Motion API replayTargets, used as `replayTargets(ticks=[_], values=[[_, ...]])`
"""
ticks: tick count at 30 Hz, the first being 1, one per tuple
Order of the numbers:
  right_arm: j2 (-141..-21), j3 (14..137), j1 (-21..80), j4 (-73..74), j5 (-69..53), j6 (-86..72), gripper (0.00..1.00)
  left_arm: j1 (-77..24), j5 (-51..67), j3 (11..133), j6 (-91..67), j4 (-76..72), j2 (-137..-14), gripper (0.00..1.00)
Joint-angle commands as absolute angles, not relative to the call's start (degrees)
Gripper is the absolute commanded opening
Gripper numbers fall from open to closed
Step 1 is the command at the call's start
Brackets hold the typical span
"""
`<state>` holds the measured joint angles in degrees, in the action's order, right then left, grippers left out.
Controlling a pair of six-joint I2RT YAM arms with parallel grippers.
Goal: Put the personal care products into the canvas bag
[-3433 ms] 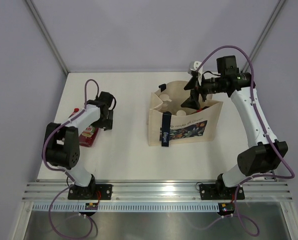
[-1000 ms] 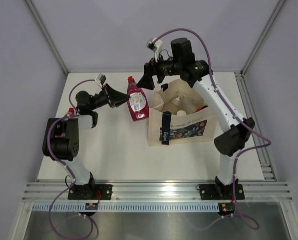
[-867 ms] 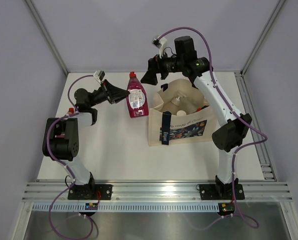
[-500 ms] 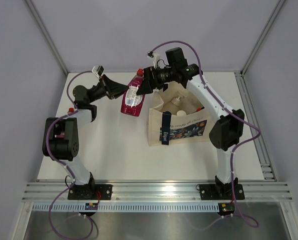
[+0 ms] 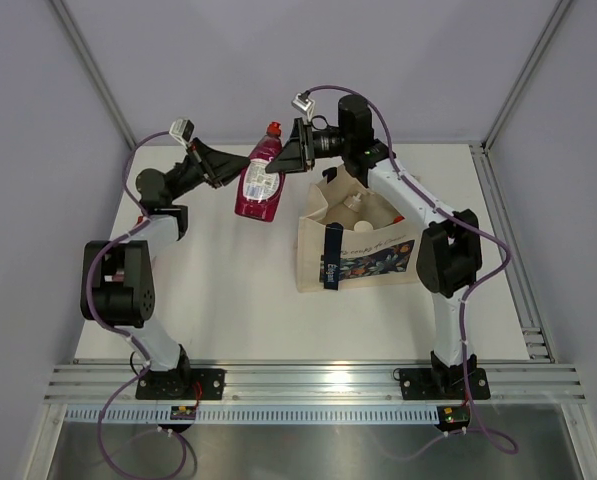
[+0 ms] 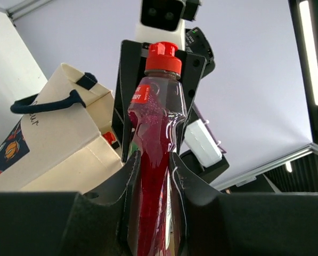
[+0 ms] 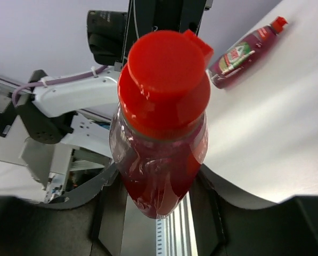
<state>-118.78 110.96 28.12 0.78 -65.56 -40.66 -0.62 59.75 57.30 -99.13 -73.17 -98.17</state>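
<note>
Red bottle (image 5: 258, 190) pinched by raised left gripper (image 5: 237, 173); raised right gripper (image 5: 281, 163) seemingly clamps it.

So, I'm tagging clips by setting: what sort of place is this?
Probably a robot lab cell: white table walled by plain panels, left arm and right arm bolted to an aluminium rail.

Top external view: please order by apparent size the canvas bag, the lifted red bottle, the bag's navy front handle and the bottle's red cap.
1. canvas bag
2. red bottle, held up nearer the camera, so it looks enlarged
3. navy front handle
4. red cap
</note>
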Motion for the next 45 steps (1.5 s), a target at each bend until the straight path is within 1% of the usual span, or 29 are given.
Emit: replayTargets(ticks=[1,3,4,6,7,8,9,10,12,13,15,17,18,19,20,23,24,27,28,30,31,35,39,43,45], values=[[-117.95,110.74,30.50,-27.40,-71.54,-59.93,0.00,-4.13,59.94,60.64,-96.78,-83.42,-92.82,0.09],[-117.86,111.62,30.50,-28.31,-71.54,-60.12,0.01,-5.09,60.38,61.34,-92.32,-76.49,-90.89,0.14],[-117.60,112.49,30.50,-27.34,-71.28,-59.51,0.03,-5.62,60.64,62.83,-90.37,-73.68,-90.27,0.17],[-117.42,113.20,30.50,-24.18,-71.19,-58.10,0.09,-7.38,61.35,64.68,-83.72,-62.97,-88.95,0.17],[-117.25,113.20,30.50,-24.43,-71.28,-58.44,0.16,-8.08,61.43,65.73,-81.41,-59.62,-88.51,0.13],[-117.07,113.03,30.50,-25.13,-71.19,-58.88,0.20,-9.39,61.52,67.83,-79.30,-52.89,-88.33,0.11],[-116.90,112.77,30.59,-25.48,-71.28,-59.84,0.25,-9.84,61.26,68.72,-75.36,-49.69,-87.90,0.10],[-116.55,112.15,30.50,-25.92,-71.28,-60.29,0.33,-10.63,61.09,69.43,-73.76,-45.57,-87.80,0.08],[-116.11,111.54,30.59,-27.33,-71.72,-61.25,0.38,-11.07,60.65,70.66,-71.81,-43.78,-88.06,0.08],[-115.84,111.19,30.50,-27.33,-71.89,-61.43,0.44,-11.25,60.38,70.84,-71.72,-43.25,-88.24,0.07],[-115.40,110.48,30.41,-27.77,-72.07,-61.78,0.46,-11.51,60.29,71.19,-71.81,-43.07,-88.94,0.06],[-115.22,110.22,30.41,-28.13,-72.07,-61.96,0.45,-12.21,60.21,71.54,-71.20,-42.19,-89.30,0.06],[-115.31,110.21,30.50,-28.39,-72.42,-62.57,0.43,-12.39,60.21,72.07,-70.67,-41.32,-89.56,0.06],[-115.40,110.04,30.50,-29.35,-72.51,-63.10,0.38,-12.91,60.12,72.42,-69.88,-38.96,-89.65,0.06],[-115.40,109.95,30.50,-30.05,-72.68,-63.71,0.25,-13.27,59.86,72.86,-68.13,-37.46,-89.82,0.07],[-114.88,108.90,30.06,-33.65,-73.13,-66.26,0.03,-13.97,58.63,74.79,-64.18,-30.95,-89.74,0.20],[-114.53,107.77,29.71,-35.32,-73.30,-68.44,0.00,-14.15,58.19,75.40,-63.12,-29.02,-89.56,0.32],[-112.77,105.74,27.52,-40.77,-73.91,-72.41,0.00,-15.20,55.82,78.57,-57.76,-20.50,-88.86,0.50],[-111.63,105.04,26.81,-42.35,-74.00,-73.03,0.00,-16.25,55.29,80.49,-56.70,-17.52,-88.77,0.70],[-110.05,103.28,24.79,-44.11,-74.27,-75.40,0.00,-17.40,54.67,82.17,-55.46,-16.35,-89.47,0.88],[-109.52,102.40,24.09,-46.56,-74.18,-76.37,0.00,-18.45,54.49,82.87,-55.63,-16.35,-89.91,0.99],[-106.53,97.22,20.93,-53.95,-73.13,-84.00,0.00,-20.65,53.18,86.56,-57.48,-17.66,-93.50,0.99],[-104.51,94.93,17.59,-57.74,-72.16,-87.18,0.00,-21.01,51.16,90.26,-57.57,-17.23,-95.18,0.99],[-103.54,94.75,12.75,-60.55,-72.16,-90.17,0.00,-20.74,46.33,96.06,-50.56,-4.18,-96.50,0.99],[-103.01,94.48,10.99,-60.38,-72.77,-90.18,0.00,-20.39,45.01,97.29,-49.40,-1.33,-96.94,0.99]])
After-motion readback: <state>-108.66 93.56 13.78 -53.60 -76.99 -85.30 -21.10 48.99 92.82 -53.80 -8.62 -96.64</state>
